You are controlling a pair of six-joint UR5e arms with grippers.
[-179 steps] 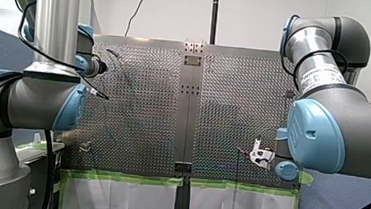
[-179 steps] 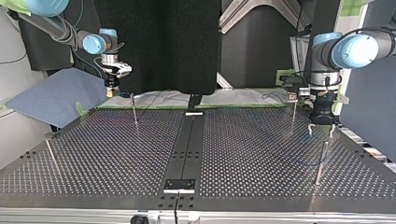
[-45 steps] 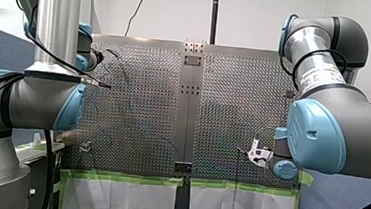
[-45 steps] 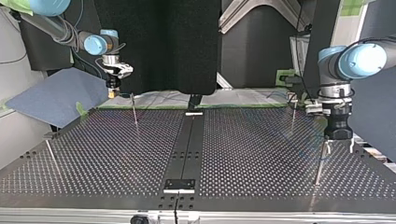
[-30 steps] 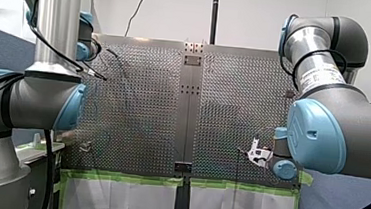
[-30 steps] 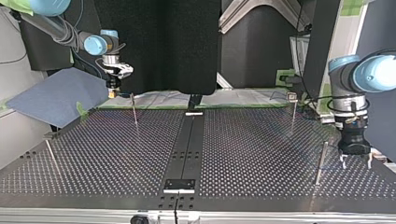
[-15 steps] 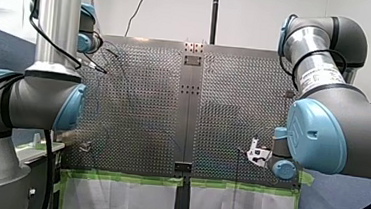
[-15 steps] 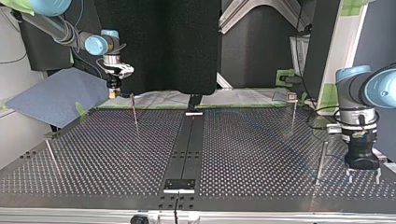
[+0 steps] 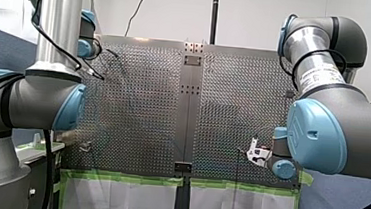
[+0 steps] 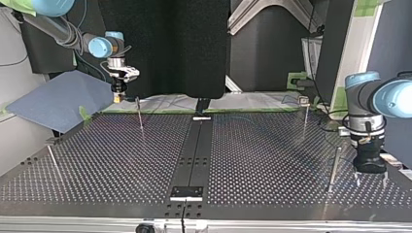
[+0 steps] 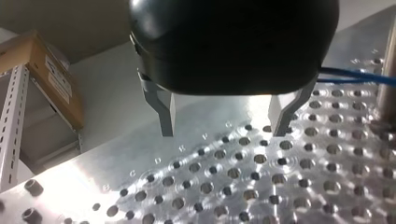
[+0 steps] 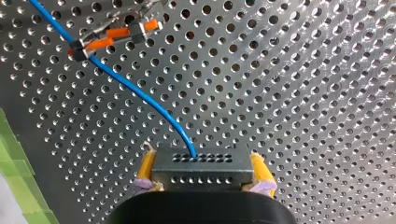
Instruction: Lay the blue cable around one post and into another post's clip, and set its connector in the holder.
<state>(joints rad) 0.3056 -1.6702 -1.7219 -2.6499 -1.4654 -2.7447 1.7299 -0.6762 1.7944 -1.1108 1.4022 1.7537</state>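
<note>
Two robot arms work over a perforated metal desk (image 10: 121, 160). My right end effector (image 12: 201, 157), w/ yellow pads, is clamped on a grey block (image 12: 201, 170) that has rows of holes. The blue cable (image 12: 140, 93) leaves the block's top face and curves away over the desk past an orange-levered clip (image 12: 112, 35) ahead of it. My left end effector (image 11: 223, 133) (black, w/ metal fingers) is spread wide w/ nothing between, low over the desk at the top view's right. It is just beside a thin post (image 10: 333, 167), and a stretch of the cable runs past it.
</note>
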